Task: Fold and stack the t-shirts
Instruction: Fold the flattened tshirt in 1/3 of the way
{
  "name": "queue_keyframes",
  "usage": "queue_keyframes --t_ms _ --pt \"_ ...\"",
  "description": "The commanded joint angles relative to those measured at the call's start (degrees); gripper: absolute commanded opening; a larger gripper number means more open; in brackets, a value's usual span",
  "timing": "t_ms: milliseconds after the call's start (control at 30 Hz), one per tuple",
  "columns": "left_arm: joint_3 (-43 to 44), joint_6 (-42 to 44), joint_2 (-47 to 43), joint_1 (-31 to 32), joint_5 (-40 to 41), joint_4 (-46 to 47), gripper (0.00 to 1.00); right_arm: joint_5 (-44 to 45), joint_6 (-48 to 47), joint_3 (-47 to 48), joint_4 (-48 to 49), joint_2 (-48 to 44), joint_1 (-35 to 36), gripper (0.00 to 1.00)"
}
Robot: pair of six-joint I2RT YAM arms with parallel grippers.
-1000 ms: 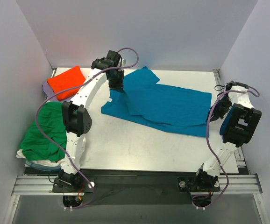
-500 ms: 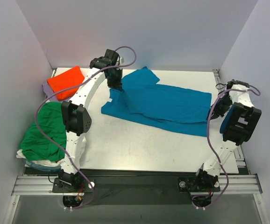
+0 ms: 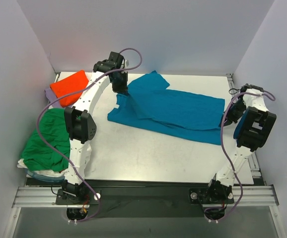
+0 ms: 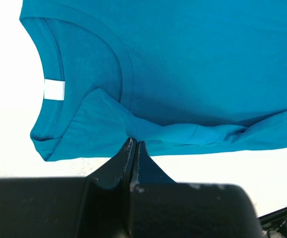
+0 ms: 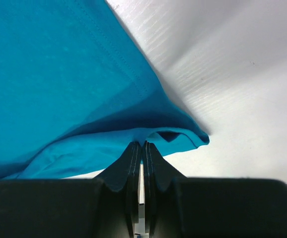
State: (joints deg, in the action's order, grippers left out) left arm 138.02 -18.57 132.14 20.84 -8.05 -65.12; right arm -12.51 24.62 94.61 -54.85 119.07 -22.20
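The soft teal-blue short-sleeved t-shirt (image 3: pixel 178 111) is spread on the white desk (image 3: pixel 148 158), its long axis stretched between 2 hands: the left hand (image 4: pixel 135 145) is pinched beside the collar (image 4: pixel 125 64), the right hand (image 5: pixel 142 145) on the opposite hem corner.

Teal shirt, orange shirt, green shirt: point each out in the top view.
teal shirt (image 3: pixel 183 111), top view, mid body.
orange shirt (image 3: pixel 70 87), top view, centre.
green shirt (image 3: pixel 46 141), top view, middle of heap.
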Motion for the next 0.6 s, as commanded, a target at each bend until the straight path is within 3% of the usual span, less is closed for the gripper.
queue_keyframes --t_ms 0,567 --pt "3.3 -0.6 0.8 -1.1 -0.9 2.9 0.0 -0.2 0.5 2.9 -3.8 0.8 -0.6 0.0" --pt "3.4 -1.8 3.3 -1.6 -1.9 4.4 0.0 -0.1 1.5 5.0 -3.8 3.0 -0.8 0.0"
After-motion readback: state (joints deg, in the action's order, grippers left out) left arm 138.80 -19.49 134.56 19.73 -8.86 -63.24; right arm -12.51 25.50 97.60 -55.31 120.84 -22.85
